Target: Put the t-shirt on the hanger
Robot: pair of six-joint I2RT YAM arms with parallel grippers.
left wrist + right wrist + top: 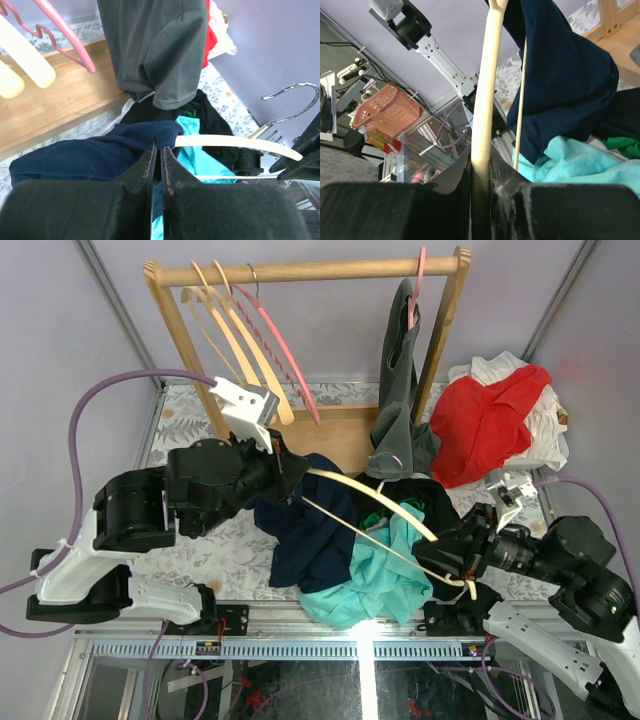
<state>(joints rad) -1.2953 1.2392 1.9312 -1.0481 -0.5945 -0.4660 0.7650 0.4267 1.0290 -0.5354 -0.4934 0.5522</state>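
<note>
The left gripper [292, 470] is seen at the left of the surface [180, 420], and its jaws are closed tightly on a fold of the navy t-shirt [312, 535]. From this grip the t-shirt is draped down onto a turquoise garment [375, 585] in the middle. One end of the cream hanger [378, 492] is covered by the t-shirt just beside the left jaws. The other end is clamped between the narrow jaws of the right gripper [464, 578].

Bright, even light; white glare on the rail [300, 648] just below the table [150, 550]; the left gripper [158, 147] looms blurred close up.
</note>
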